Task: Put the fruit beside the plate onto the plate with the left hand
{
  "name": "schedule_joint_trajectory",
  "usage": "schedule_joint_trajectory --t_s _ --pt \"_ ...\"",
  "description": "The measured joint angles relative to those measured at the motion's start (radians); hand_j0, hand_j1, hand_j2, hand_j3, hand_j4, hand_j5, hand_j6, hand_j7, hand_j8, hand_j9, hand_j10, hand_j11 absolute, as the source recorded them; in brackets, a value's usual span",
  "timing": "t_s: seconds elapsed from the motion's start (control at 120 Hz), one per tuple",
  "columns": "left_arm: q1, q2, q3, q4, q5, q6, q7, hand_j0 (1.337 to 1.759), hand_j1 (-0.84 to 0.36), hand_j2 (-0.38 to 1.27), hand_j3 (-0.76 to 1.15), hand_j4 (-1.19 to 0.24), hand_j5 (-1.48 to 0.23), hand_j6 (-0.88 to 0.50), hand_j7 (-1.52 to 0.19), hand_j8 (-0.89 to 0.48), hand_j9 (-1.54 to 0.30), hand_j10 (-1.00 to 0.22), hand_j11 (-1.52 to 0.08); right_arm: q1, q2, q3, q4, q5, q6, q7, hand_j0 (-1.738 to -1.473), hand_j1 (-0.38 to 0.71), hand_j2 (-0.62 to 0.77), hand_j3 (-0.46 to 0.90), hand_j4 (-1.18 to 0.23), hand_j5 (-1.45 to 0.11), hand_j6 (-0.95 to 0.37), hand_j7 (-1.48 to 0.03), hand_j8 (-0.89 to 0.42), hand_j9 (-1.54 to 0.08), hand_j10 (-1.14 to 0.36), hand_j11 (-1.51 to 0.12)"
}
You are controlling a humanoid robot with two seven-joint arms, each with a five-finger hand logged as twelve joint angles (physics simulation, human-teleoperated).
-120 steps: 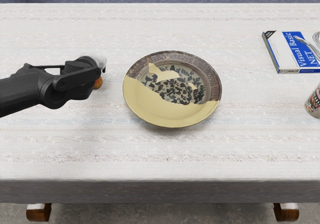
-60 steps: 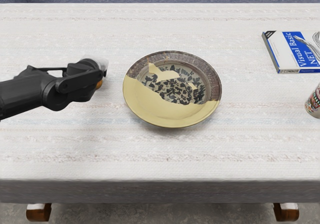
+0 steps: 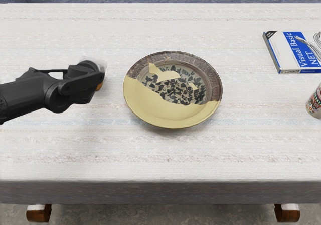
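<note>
A small orange fruit (image 3: 101, 86) lies on the table just left of the plate (image 3: 150, 109), and only a sliver of it shows. My left hand (image 3: 96, 73) sits right over it, at the end of a dark arm that comes in from the left edge. The hand covers most of the fruit, so whether it has hold of it is hidden. The plate is round, yellow with a dark patterned patch and a brown rim, and has nothing on it. The right arm does not show.
A blue book (image 3: 293, 51) lies at the far right of the table. A patterned cup (image 3: 315, 102) stands at the right edge below it. The table's front edge (image 3: 160, 182) runs across the lower picture.
The left arm has sunk lower and its hand has settled further over the fruit, so less orange shows. The fruit has stayed beside the plate.
</note>
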Motion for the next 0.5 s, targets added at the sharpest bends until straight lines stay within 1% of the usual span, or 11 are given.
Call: schedule_joint_trajectory --t_s 0.083,0.15,0.225,0.3,0.383,0.458,0.5 --pt "0.002 0.000 0.002 0.005 -0.001 0.000 0.000 1.656 -0.32 0.31 0.00 -0.60 -0.83 -0.48 -0.84 -0.63 -0.84 -0.63 -0.84 0.000 0.000 0.000 0.000 0.000 0.000 0.000 -1.658 -0.31 -0.01 0.00 -0.04 -0.05 -0.04 -0.05 -0.04 -0.05 -0.04 -0.05" --pt "0.007 -0.013 0.003 0.016 0.007 -0.001 0.001 1.653 -0.30 0.27 0.00 -0.61 -0.87 -0.49 -0.88 -0.64 -0.88 -0.67 -0.88 0.000 0.000 0.000 0.000 0.000 0.000 0.000 -1.658 -0.31 -0.01 0.00 -0.04 -0.05 -0.04 -0.05 -0.04 -0.05 -0.04 -0.05" --pt "0.008 -0.014 0.003 0.027 0.002 -0.001 0.000 1.652 -0.29 0.30 0.00 -0.59 -0.92 -0.48 -0.93 -0.64 -0.94 -0.70 -0.94 0.000 0.000 0.001 0.000 0.000 0.000 0.000 -1.658 -0.31 -0.01 0.00 -0.04 -0.05 -0.04 -0.05 -0.04 -0.05 -0.04 -0.05" --pt "0.006 -0.018 0.002 0.035 -0.001 -0.001 0.000 1.652 -0.26 0.26 0.00 -0.58 -0.96 -0.48 -0.97 -0.64 -0.98 -0.72 -0.98 0.000 0.000 0.001 0.000 0.000 0.000 0.000 -1.658 -0.31 -0.01 0.00 -0.04 -0.05 -0.04 -0.05 -0.04 -0.05 -0.04 -0.05" --pt "-0.007 -0.018 0.001 0.040 -0.005 -0.004 0.000 1.651 -0.24 0.21 0.00 -0.57 -0.99 -0.47 -1.00 -0.64 -1.01 -0.74 -1.02 0.001 0.000 0.001 -0.001 0.000 0.000 0.000 -1.658 -0.31 -0.01 0.00 -0.04 -0.05 -0.04 -0.05 -0.04 -0.05 -0.04 -0.05" --pt "-0.043 -0.016 0.000 0.041 -0.021 -0.014 -0.001 1.650 -0.22 0.16 0.00 -0.57 -1.01 -0.47 -1.02 -0.63 -1.03 -0.75 -1.04 0.001 0.000 0.001 0.000 0.000 0.000 0.000 -1.658 -0.31 -0.01 0.00 -0.04 -0.05 -0.04 -0.05 -0.04 -0.05 -0.04 -0.05" --pt "-0.064 -0.015 -0.001 0.040 -0.032 -0.024 -0.001 1.651 -0.24 0.24 0.00 -0.56 -1.02 -0.47 -1.03 -0.64 -1.04 -0.75 -1.04 0.001 0.000 0.001 0.000 0.000 0.000 0.000 -1.658 -0.31 -0.01 0.00 -0.04 -0.05 -0.04 -0.05 -0.04 -0.05 -0.04 -0.05"
